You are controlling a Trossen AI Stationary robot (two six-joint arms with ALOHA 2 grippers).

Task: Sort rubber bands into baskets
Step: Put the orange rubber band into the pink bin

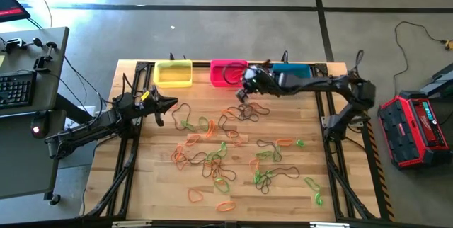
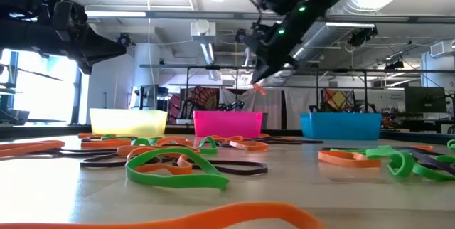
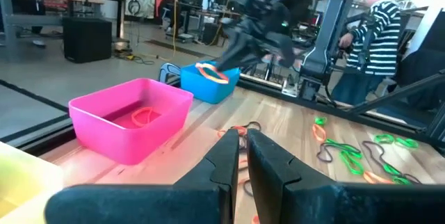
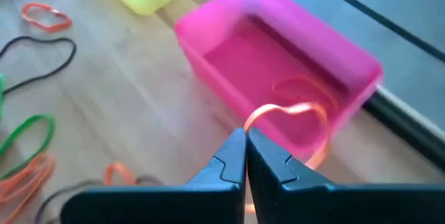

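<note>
Right pincer: you see it clenched on an orange band above the pink basket.
Left pincer: clenched, nothing held.
Both wrist views: orange band inside pink basket.

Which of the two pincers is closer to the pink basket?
The right one. The right pincer hangs just in front of the pink basket, pinching an orange rubber band. The left pincer waits farther off, in front of the yellow basket.

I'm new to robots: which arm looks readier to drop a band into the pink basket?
Right. Its gripper is shut on an orange band beside the pink basket. The left gripper hovers shut and empty, farther off.
</note>
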